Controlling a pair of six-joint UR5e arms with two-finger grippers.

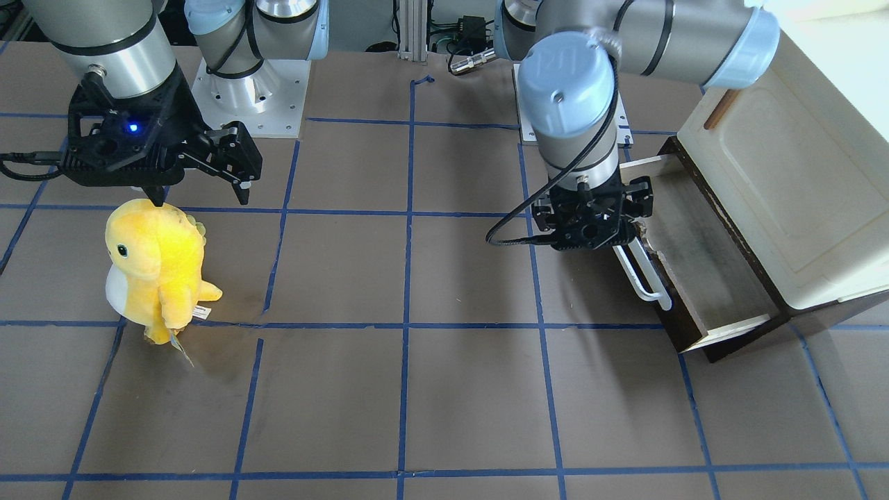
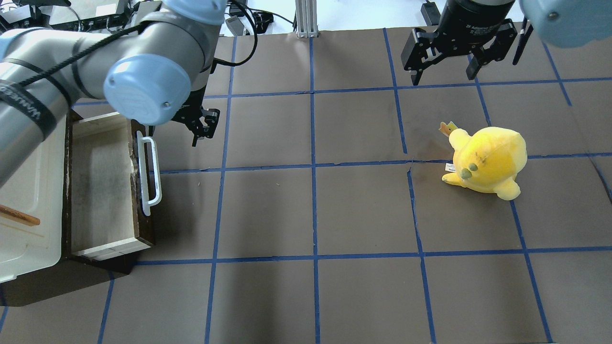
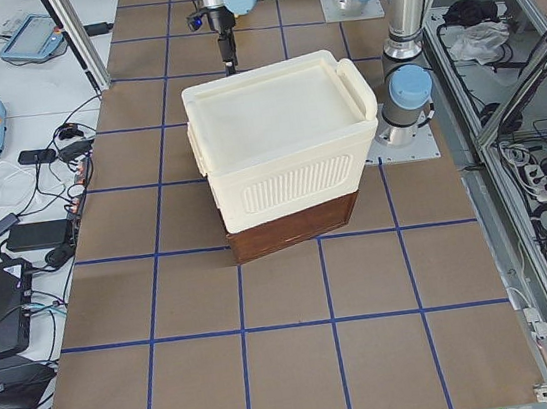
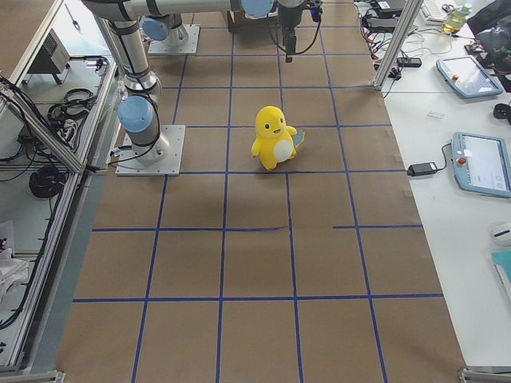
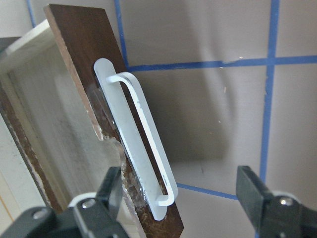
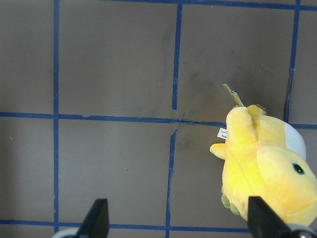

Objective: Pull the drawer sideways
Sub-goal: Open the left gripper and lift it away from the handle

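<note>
The drawer (image 2: 98, 186) stands pulled out of the cabinet, with a dark brown front (image 5: 79, 59) and a greyish floor (image 1: 701, 264). Its white bar handle (image 1: 642, 274) also shows in the overhead view (image 2: 148, 174) and the left wrist view (image 5: 141, 144). My left gripper (image 1: 594, 232) is open and hovers over the end of the handle nearest the robot. In the left wrist view (image 5: 181, 198) that end lies between the fingers without touching them. My right gripper (image 2: 444, 67) is open and empty, above the table near the plush toy.
The cream-white cabinet (image 2: 24, 191) with a small brown handle (image 2: 19, 216) sits above the drawer at the table's left end. A yellow plush toy (image 2: 485, 160) stands on the right half, below my right gripper (image 6: 178, 223). Blue tape lines grid the brown table.
</note>
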